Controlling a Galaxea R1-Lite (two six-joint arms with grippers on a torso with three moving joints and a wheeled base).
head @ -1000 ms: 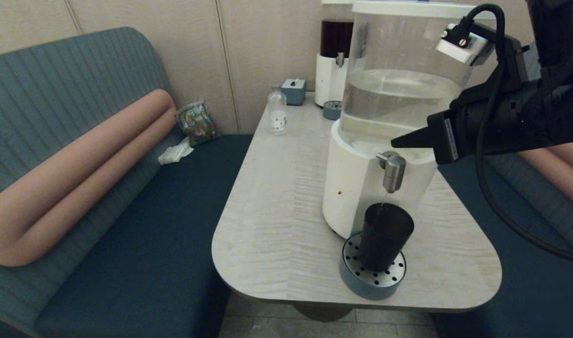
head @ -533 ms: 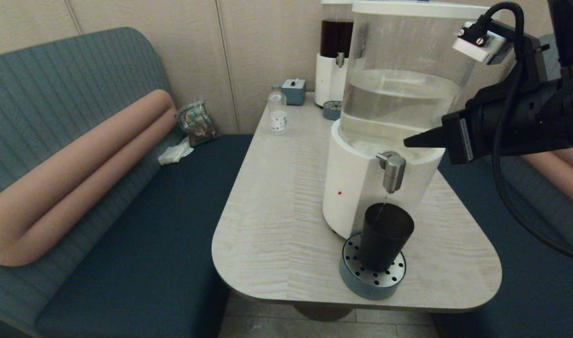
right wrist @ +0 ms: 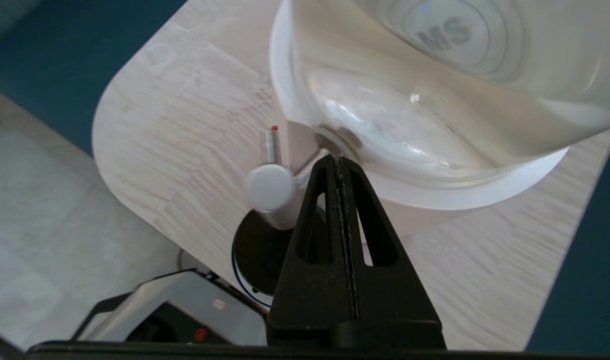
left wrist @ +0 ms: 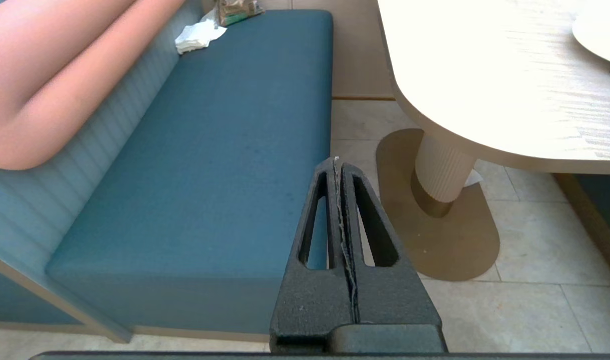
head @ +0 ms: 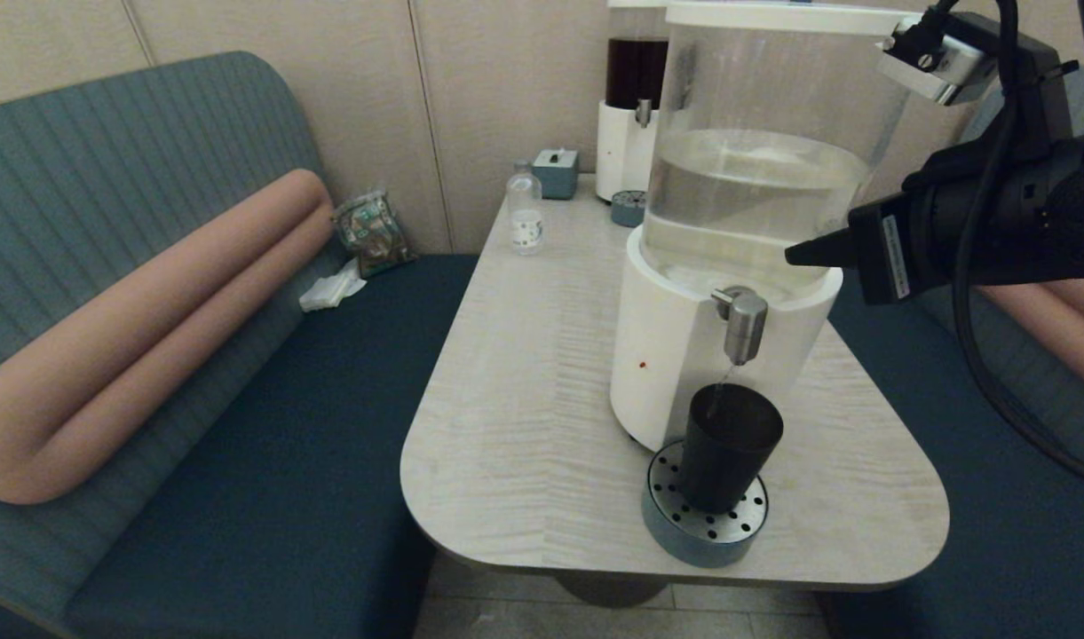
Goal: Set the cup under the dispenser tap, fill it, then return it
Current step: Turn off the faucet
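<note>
The black cup (head: 726,446) stands upright on the round perforated drip tray (head: 703,522), directly under the steel dispenser tap (head: 742,326). A thin stream runs from the tap into the cup. My right gripper (head: 792,256) is shut and empty, hanging to the right of the tap and above it, beside the clear tank (head: 759,142). In the right wrist view the shut gripper (right wrist: 337,159) points at the dispenser's white base, with the tap's round top (right wrist: 270,187) and the cup (right wrist: 259,252) just beside it. My left gripper (left wrist: 335,161) is shut and parked low beside the bench.
A small clear bottle (head: 525,213), a blue-grey box (head: 556,171) and a second dispenser with dark liquid (head: 631,106) stand at the table's far end. Blue benches (head: 266,426) flank the pale table (head: 524,373). A snack bag (head: 371,229) lies on the left bench.
My right gripper has drawn back to the right and slightly upward, away from the tap. The cup has stayed in place under the running stream.
</note>
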